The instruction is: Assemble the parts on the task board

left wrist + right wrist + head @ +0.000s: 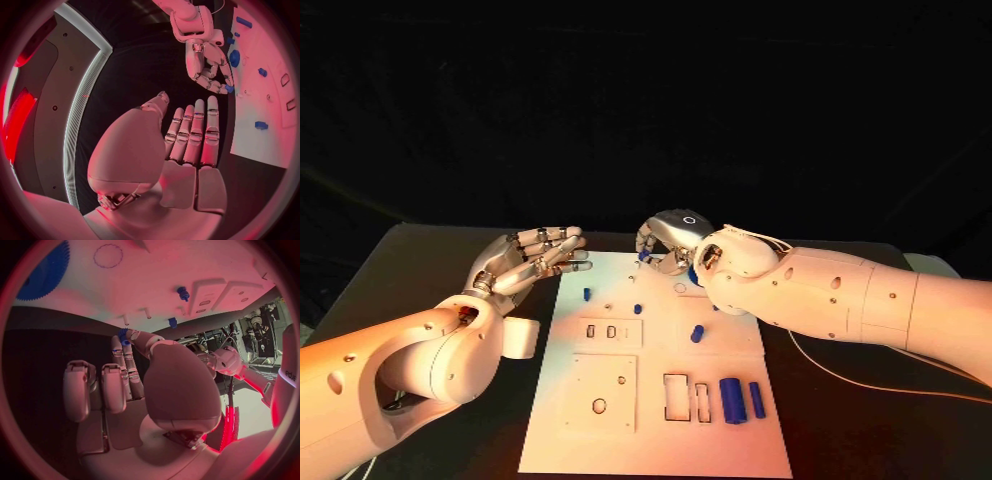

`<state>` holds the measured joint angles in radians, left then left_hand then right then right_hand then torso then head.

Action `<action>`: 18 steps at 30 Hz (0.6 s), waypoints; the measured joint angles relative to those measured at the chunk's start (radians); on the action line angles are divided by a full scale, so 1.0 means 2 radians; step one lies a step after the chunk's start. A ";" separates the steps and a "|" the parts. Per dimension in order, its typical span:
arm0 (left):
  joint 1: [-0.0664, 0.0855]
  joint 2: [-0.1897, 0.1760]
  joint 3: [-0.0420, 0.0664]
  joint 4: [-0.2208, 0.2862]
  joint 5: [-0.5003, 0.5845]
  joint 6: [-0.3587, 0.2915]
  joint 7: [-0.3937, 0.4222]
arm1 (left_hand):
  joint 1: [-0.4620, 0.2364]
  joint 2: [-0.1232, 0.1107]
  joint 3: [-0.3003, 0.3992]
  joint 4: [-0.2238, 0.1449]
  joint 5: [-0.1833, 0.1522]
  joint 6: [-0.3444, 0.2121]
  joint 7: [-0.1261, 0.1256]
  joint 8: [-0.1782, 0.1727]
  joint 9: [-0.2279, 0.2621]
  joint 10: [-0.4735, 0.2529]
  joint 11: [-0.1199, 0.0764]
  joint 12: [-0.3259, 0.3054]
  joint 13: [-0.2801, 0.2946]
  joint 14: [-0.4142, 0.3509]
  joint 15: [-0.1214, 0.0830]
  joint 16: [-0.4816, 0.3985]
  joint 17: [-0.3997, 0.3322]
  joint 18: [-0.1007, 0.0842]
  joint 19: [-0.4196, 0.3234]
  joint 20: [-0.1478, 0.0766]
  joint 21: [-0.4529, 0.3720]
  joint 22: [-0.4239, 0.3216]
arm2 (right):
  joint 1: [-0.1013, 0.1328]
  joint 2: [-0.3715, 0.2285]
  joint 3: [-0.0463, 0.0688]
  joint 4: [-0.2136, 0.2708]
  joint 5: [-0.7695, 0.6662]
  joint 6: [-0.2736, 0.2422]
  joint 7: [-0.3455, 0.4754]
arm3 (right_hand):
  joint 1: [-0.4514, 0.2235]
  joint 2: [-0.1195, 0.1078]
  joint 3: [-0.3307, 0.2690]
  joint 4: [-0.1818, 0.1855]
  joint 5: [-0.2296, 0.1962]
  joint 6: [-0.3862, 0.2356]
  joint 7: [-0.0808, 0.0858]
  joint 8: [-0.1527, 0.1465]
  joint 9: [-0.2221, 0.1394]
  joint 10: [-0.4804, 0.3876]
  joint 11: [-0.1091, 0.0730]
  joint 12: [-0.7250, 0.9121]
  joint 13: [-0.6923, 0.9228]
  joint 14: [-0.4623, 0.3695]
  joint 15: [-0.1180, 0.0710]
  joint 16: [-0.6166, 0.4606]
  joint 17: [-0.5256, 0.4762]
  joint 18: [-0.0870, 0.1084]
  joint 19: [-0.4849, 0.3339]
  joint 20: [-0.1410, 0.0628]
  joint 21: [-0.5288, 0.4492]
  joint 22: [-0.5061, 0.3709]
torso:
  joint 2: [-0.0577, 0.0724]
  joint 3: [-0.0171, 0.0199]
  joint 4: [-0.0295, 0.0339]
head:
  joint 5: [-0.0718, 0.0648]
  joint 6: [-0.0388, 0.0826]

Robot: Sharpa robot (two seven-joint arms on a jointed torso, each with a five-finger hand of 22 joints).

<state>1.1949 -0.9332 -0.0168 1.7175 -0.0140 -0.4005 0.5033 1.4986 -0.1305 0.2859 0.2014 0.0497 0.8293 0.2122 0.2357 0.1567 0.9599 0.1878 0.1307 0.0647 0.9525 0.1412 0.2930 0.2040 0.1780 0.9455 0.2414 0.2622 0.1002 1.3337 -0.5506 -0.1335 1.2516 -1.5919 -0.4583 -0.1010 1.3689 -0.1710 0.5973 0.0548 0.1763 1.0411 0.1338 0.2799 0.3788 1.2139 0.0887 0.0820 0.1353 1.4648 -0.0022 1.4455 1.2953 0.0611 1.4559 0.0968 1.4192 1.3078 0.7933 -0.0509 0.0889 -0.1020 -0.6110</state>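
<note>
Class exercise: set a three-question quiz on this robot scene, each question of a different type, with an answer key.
1. True or false: the left hand holds a blue piece.
2. Where do the two long blue bars lie? A. on the near right part of the white board; B. off the board; C. under the left hand.
3. Which hand's fingers pinch the small blue piece?
Key: 1 false; 2 A; 3 the right hand.

Black table (430, 260), dark backdrop behind
</note>
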 measured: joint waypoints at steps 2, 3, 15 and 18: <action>0.000 0.001 0.000 0.000 0.000 0.000 0.000 | 0.000 0.000 0.000 0.000 0.000 0.000 0.000 0.000 0.000 0.000 0.000 -0.002 0.000 0.000 0.000 0.000 0.000 0.000 0.000 0.000 0.000 0.000 | -0.001 0.003 0.000 -0.004 0.001 0.000 0.000 | 0.000 0.000 0.000 0.000 0.000 0.000 0.000 0.000 0.003 0.000 0.000 -0.001 0.000 0.000 0.000 0.000 0.000 0.000 0.000 0.000 0.000 0.000 | 0.000 0.0000 0.0003 | 0.000 0.001; 0.000 0.001 0.000 -0.001 0.000 0.000 0.000 | 0.000 0.000 0.000 0.000 0.000 0.000 0.000 0.000 0.000 0.000 0.000 -0.002 0.000 0.000 0.000 0.000 0.000 0.000 0.000 0.000 0.000 0.000 | -0.002 0.005 0.000 -0.006 0.002 0.000 0.001 | 0.000 0.000 0.000 0.000 0.000 0.000 0.000 0.000 0.003 0.000 0.000 -0.001 0.000 0.000 0.000 0.000 -0.001 0.000 0.000 0.000 0.000 0.000 | 0.000 0.0000 0.0003 | -0.001 0.002; 0.002 0.001 0.000 -0.001 0.000 0.000 -0.001 | 0.000 0.000 0.000 0.000 0.000 0.000 0.000 0.000 0.000 0.000 0.000 -0.002 0.000 0.000 0.000 0.000 0.000 0.000 0.000 0.000 0.000 0.000 | -0.005 0.017 0.000 -0.024 0.006 0.008 0.004 | -0.002 0.002 0.000 0.000 -0.005 -0.002 0.000 -0.001 0.010 0.000 0.000 -0.003 0.007 0.000 0.000 0.000 -0.002 0.000 0.000 0.000 0.000 0.000 | 0.003 -0.0003 0.0005 | 0.000 0.001; 0.002 0.001 0.000 -0.001 0.000 0.000 -0.001 | 0.000 0.000 0.000 0.000 0.000 0.000 0.000 0.000 0.000 0.000 0.000 -0.002 0.000 0.000 0.000 0.000 0.000 0.000 0.000 0.000 0.000 0.000 | -0.006 0.019 0.000 -0.025 0.006 0.011 0.004 | -0.003 0.003 0.000 0.000 -0.005 -0.003 0.000 -0.002 0.010 0.000 0.000 -0.004 0.007 0.000 0.000 0.000 -0.002 0.000 0.000 0.000 0.000 0.000 | 0.003 -0.0003 0.0006 | 0.000 0.000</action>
<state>1.1999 -0.9311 -0.0168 1.7153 -0.0139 -0.4000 0.5017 1.4986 -0.1305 0.2859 0.2014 0.0497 0.8293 0.2122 0.2357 0.1568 0.9598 0.1878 0.1272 0.0648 0.9525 0.1412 0.2930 0.2038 0.1781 0.9455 0.2414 0.2622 0.1003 1.3216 -0.5133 -0.1343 1.2014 -1.5806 -0.4357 -0.0929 1.3630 -0.1657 0.5969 0.0548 0.1657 1.0350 0.1331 0.2761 0.3994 1.2139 0.0887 0.0745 0.1497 1.4647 -0.0022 1.4455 1.2916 0.0612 1.4558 0.0968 1.4192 1.3075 0.7989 -0.0515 0.0900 -0.1014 -0.6119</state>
